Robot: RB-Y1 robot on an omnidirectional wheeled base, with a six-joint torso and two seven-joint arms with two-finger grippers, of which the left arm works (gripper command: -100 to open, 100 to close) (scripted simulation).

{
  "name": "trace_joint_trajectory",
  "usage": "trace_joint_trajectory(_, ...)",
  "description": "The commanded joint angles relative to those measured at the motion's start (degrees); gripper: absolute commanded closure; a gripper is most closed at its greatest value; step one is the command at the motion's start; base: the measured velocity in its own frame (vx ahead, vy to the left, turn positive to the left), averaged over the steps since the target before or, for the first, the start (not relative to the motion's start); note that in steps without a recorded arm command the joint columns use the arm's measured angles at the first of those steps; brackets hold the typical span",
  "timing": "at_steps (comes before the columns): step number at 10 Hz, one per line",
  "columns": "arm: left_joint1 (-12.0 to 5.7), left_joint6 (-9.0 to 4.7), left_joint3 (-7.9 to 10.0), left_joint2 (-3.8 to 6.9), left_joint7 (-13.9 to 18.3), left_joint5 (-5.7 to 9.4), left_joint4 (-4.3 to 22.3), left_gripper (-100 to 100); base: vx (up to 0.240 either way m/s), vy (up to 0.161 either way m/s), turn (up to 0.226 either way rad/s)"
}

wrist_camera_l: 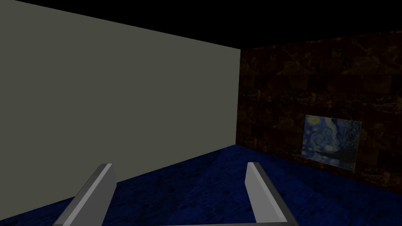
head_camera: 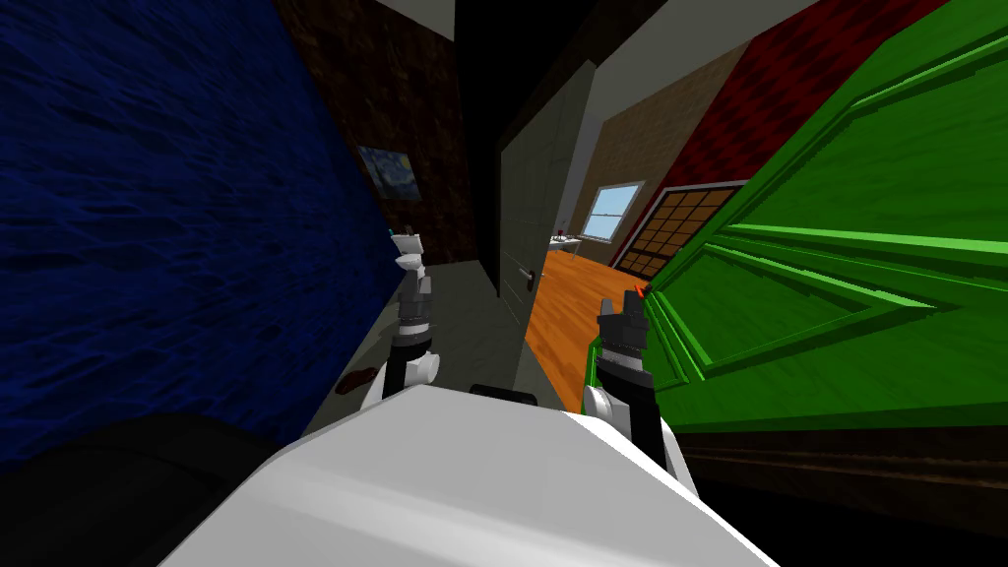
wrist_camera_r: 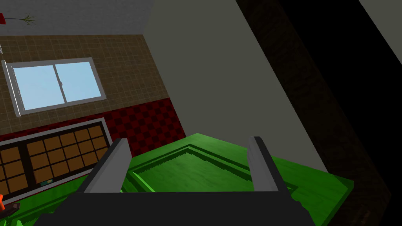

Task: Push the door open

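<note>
Left gripper (wrist_camera_l: pixel 179 164) with two light grey fingers (wrist_camera_l: pixel 94 192) spread well apart, plain grey wall (wrist_camera_l: pixel 117 98) beyond one finger, dark brown mottled wall (wrist_camera_l: pixel 314 78) beyond the other, swirling blue-and-yellow painting (wrist_camera_l: pixel 331 141) on it, dark blue surface (wrist_camera_l: pixel 204 176) between the fingers, black area (wrist_camera_l: pixel 275 19) past both walls

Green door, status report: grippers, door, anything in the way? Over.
Both open: right gripper over green door panel, contact unclear; left gripper forward by blue wall. Ahead, grey door, apart from green door.
</note>
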Motion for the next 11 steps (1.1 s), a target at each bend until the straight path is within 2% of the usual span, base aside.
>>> trace_joint_trajectory(1,-1.34,0.17,-0.53,0.64,0.4,0.15,2.2,-100,0.052,0.041,-0.110)
trace_joint_trajectory(4,-2.98,0.37,-1.17,1.34,0.9,0.34,4.9,-100,0.078,0.043,-0.060)
trace_joint_trajectory(11,-9.12,1.13,-3.59,3.27,2.7,1.05,14.8,-100,0.076,0.056,-0.084)
